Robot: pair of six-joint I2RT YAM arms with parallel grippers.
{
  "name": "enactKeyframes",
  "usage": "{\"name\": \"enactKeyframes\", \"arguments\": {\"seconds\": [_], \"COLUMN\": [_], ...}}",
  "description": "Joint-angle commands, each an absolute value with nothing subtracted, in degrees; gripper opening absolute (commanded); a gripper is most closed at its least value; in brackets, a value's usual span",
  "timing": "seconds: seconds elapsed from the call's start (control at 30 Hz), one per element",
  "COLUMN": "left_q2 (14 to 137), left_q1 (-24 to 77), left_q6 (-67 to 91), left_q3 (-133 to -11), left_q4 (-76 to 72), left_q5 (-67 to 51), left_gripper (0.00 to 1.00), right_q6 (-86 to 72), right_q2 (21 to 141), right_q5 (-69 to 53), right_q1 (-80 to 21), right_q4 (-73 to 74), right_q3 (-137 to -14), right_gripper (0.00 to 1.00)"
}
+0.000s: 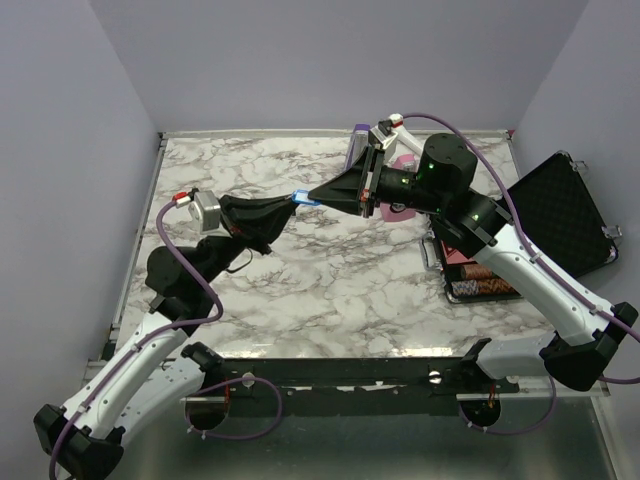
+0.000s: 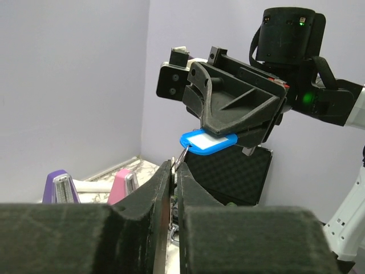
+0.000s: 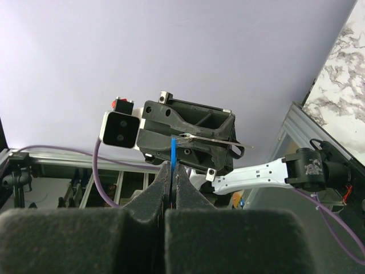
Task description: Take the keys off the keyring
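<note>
keys held in the air between both arms, above the marble table; right gripper pressed together, pinching the blue head edge-on; left gripper facing it, fingers nearly together with only a thin slit, nipping the pale metal bit that hangs from the head; purple metronome and pink metronome at the far edge; black case open on the right

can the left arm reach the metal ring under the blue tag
Probably yes: the right gripper holds the blue tag in midair, and the metal ring looks pinched between the jaws of the left gripper.
</note>
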State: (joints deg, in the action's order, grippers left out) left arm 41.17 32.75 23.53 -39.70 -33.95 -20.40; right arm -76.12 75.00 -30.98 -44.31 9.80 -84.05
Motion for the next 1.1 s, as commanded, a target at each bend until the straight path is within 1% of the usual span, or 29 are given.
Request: {"name": "enactKeyframes", "arguments": {"seconds": [0.0, 0.1, 0.17, 0.2, 0.23, 0.27, 0.3, 0.33, 0.43, 0.5, 0.63, 0.73, 0.8, 0.9, 1.07], "left_q2": [41.04, 41.39, 41.75, 41.92, 41.92, 41.92, 41.75, 41.57, 41.05, 41.22, 42.53, 44.81, 46.22, 47.28, 49.39], "left_q1": [33.05, 33.05, 33.13, 33.13, 33.13, 33.13, 33.05, 33.05, 33.05, 33.13, 33.05, 33.05, 33.05, 33.05, 32.87], "left_q6": [22.15, 22.06, 22.06, 22.06, 22.32, 22.67, 23.11, 23.46, 25.57, 25.93, 25.84, 25.84, 25.66, 25.93, 28.38], "left_q3": [-42.71, -43.94, -45.0, -45.52, -45.7, -45.88, -46.05, -46.4, -49.29, -52.19, -59.3, -64.5, -66.79, -68.11, -70.75], "left_q4": [-32.96, -31.21, -29.19, -28.48, -27.52, -26.73, -25.67, -23.58, -13.84, -4.79, 14.97, 28.26, 35.48, 42.25, 48.59], "left_q5": [-21.36, -22.23, -23.29, -23.9, -24.08, -24.43, -24.52, -24.52, -21.03, -20.13, -20.56, -22.4, -24.16, -28.02, -34.62], "left_gripper": [0.12, 0.08, 0.01, 0.0, 0.0, 0.0, 0.0, 0.0, 0.0, 0.0, 0.0, 0.0, 0.0, 0.0, 0.0], "right_q6": [-76.38, -76.38, -76.38, -76.38, -76.29, -76.2, -76.03, -75.59, -73.05, -69.11, -58.57, -50.47, -45.55, -39.66, -35.25], "right_q2": [75.15, 75.23, 75.32, 75.5, 75.41, 75.5, 75.41, 75.32, 74.8, 74.36, 74.18, 74.88, 75.32, 75.23, 74.71], "right_q5": [-32.96, -32.96, -32.87, -32.87, -32.87, -32.78, -32.7, -32.61, -32.34, -32.26, -31.29, -27.18, -24.27, -24.51, -29.79], "right_q1": [-44.74, -44.65, -44.74, -44.74, -44.65, -44.65, -44.74, -44.74, -44.74, -44.65, -44.65, -44.65, -44.65, -44.65, -44.65], "right_q4": [8.17, 8.17, 8.17, 8.26, 8.26, 8.44, 8.52, 8.96, 11.85, 15.62, 28.08, 40.21, 44.98, 46.67, 41.5], "right_q3": [-83.5, -83.32, -83.32, -83.41, -83.32, -83.32, -83.41, -83.5, -83.85, -84.81, -88.49, -92.27, -93.6, -93.69, -93.43], "right_gripper": [0.01, 0.01, 0.01, 0.01, 0.03, 0.11, 0.22, 0.3, 0.66, 0.78, 0.8, 0.8, 0.8, 0.79, 0.79]}}
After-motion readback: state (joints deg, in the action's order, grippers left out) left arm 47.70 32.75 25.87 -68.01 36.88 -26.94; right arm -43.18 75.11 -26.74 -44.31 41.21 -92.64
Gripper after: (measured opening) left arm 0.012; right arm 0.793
